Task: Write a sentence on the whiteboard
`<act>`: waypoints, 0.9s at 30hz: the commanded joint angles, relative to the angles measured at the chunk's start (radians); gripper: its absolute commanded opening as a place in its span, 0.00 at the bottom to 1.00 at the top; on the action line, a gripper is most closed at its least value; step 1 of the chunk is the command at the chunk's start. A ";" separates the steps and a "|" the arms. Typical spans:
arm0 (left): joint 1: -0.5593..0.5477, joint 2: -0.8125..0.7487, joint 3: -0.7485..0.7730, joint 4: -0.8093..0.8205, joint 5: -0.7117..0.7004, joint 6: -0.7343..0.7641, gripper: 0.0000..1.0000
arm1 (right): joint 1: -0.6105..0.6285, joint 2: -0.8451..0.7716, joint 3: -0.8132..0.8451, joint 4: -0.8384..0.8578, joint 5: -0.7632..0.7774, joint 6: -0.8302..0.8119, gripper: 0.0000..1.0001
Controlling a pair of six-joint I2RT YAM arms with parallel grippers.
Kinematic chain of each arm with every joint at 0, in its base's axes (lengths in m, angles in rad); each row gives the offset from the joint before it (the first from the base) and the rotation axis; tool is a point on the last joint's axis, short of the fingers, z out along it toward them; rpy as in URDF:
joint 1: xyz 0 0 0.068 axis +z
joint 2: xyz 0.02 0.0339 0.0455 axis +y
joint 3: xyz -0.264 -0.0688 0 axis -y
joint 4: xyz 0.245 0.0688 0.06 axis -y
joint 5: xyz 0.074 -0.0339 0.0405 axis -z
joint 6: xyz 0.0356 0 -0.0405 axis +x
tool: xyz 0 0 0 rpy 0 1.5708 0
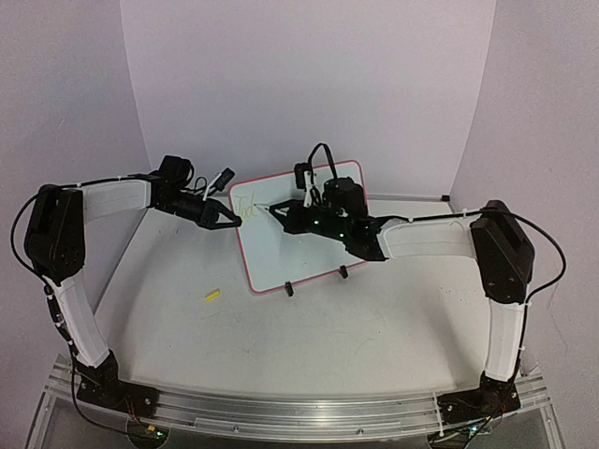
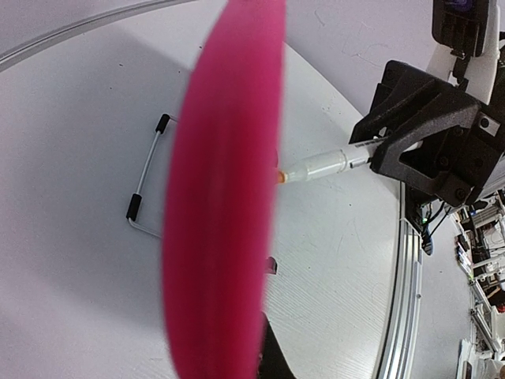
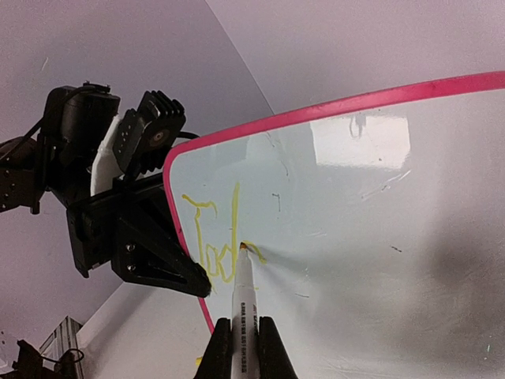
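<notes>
The whiteboard (image 1: 285, 257), white with a thin red frame, stands tilted at the table's middle. My left gripper (image 1: 234, 221) is shut on its left edge; in the left wrist view that red edge (image 2: 225, 197) fills the centre as a blur and hides most of the jaws. My right gripper (image 3: 245, 339) is shut on a white marker (image 3: 243, 304). The marker's tip touches the board just right of the sentence (image 3: 211, 237), which reads "Tod" in yellow near the upper left corner. The left gripper (image 3: 142, 245) shows black beside those letters.
A small yellow piece (image 1: 212, 296) lies on the table left of the board. Two black clip feet (image 1: 289, 289) (image 1: 343, 272) hold the board's lower edge. A metal rail (image 1: 299, 412) runs along the near table edge. Purple walls close the back and sides.
</notes>
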 commanded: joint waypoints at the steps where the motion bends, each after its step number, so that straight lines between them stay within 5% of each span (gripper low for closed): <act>1: -0.017 -0.005 0.027 -0.048 -0.044 0.037 0.00 | -0.008 0.015 0.002 0.009 0.000 0.003 0.00; 27: -0.016 -0.005 0.028 -0.050 -0.044 0.037 0.00 | -0.008 -0.048 -0.038 0.024 0.083 -0.006 0.00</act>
